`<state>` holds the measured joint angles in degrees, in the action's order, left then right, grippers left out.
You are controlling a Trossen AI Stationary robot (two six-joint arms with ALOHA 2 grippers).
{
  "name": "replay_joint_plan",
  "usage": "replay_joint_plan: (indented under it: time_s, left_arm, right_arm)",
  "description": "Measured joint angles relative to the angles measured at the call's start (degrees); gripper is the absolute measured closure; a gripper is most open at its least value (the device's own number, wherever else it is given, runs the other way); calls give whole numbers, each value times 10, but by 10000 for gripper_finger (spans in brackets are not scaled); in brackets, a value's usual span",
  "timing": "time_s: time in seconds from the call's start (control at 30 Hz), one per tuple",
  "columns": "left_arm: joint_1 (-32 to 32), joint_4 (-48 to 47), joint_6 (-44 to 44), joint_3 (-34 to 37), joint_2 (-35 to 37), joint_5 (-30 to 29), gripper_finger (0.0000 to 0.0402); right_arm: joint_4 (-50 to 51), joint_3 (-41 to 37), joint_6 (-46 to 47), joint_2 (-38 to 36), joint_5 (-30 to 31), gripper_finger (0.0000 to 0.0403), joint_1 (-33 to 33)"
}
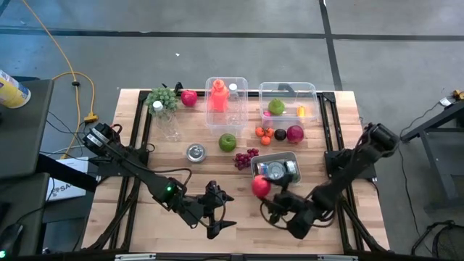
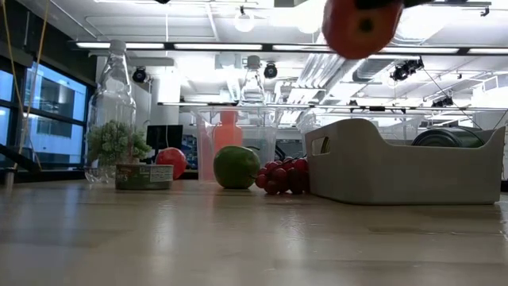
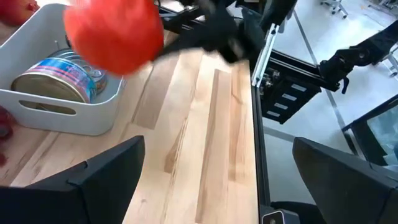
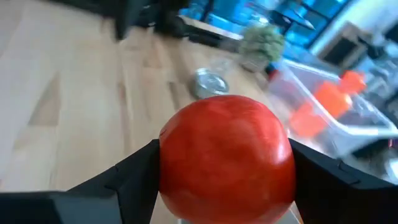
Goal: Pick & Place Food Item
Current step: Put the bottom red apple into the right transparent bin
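Your right hand [image 1: 270, 197] pinches the red apple [image 1: 260, 185] above the worktop [image 1: 145, 217], just beside the near edge of the grey tray [image 1: 293, 157], while your left hand [image 1: 220, 213] waits spread, farther away.

My right arm reaches in from the right side of the table and bends back toward the middle. My right gripper [image 1: 265, 194] is up off the table, near the front, and its two dark fingers [image 4: 134, 171] squeeze a red apple [image 4: 227, 158] from both sides. My left arm comes in from the left side and stretches low across the front. My left gripper [image 1: 221, 212] sits near the front middle, its fingers [image 3: 106, 171] spread wide apart, holding nothing
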<state>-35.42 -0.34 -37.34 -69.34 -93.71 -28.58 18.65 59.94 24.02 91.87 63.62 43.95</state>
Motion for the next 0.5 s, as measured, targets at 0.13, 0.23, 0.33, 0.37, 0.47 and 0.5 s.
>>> replay_joint_plan:
  time_s: [0.13, 0.23, 0.33, 0.37, 0.47, 0.5]
  left_arm:
    - [0, 0, -1, 0, 0, 0, 5]
    - [0, 0, -2, 0, 0, 8, 5]
    - [0, 0, -5, 0, 0, 8, 4]
    - [0, 0, -9, 0, 0, 8, 4]
    - [0, 0, -15, 0, 0, 8, 4]
    - [0, 0, -15, 0, 0, 8, 4]
  right_arm:
    - [107, 0, 90, -55, 39, 122, 2]
    - [221, 0, 177, -102, 53, 121, -14]
    - [337, 0, 271, -153, 54, 121, -52]
    - [373, 0, 300, -170, 53, 121, -70]
    - [455, 0, 353, -214, 51, 120, -134]
    - [468, 0, 361, -228, 49, 120, -157]
